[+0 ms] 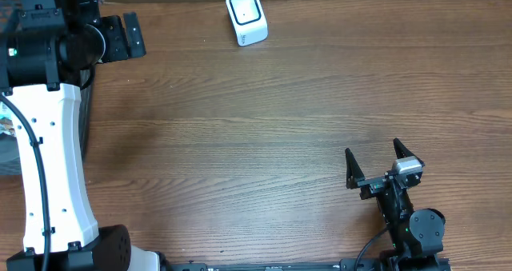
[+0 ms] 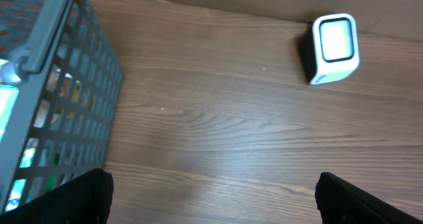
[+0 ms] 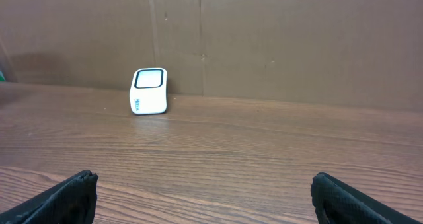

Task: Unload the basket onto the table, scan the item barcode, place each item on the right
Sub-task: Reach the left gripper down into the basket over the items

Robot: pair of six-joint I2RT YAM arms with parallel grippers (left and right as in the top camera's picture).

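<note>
Brown wood table (image 1: pixel 264 127) w/ a plain cardboard wall (image 3: pixel 297 39) along the far edge. From overhead I see the white scanner (image 1: pixel 246 17) at the far edge, about mid-width, standing alone w/ bare wood all round. Its window is tilted up toward the cam. L wrist cam has it upper right (image 2: pixel 332 47); R wrist cam has it left of centre, just in front of the wall (image 3: pixel 149 90). L gripper (image 1: pixel 134 36) sits at the far left corner, well left of the scanner. On its own cam (image 2: pixel 213 201) the two black fingers (image 2: pixel 79 197) show only at the bottom corners, spread wide w/ nothing but wood between, so I read the jaws as released and holding nothing. A grey mesh basket (image 2: pixel 73 85) fills the left of that view, beside the gripper. Thru the mesh I can make out coloured items (image 2: pixel 8 112), but labels are too blurred to read and I can't tell which one carries the barcode. R gripper (image 1: pixel 373 151) is near the front right, well apart from the scanner and pointing toward the far edge. Its fingers (image 3: pixel 63 197) are also spread to the frame corners, w/ only table between (image 3: pixel 208 201).
</note>
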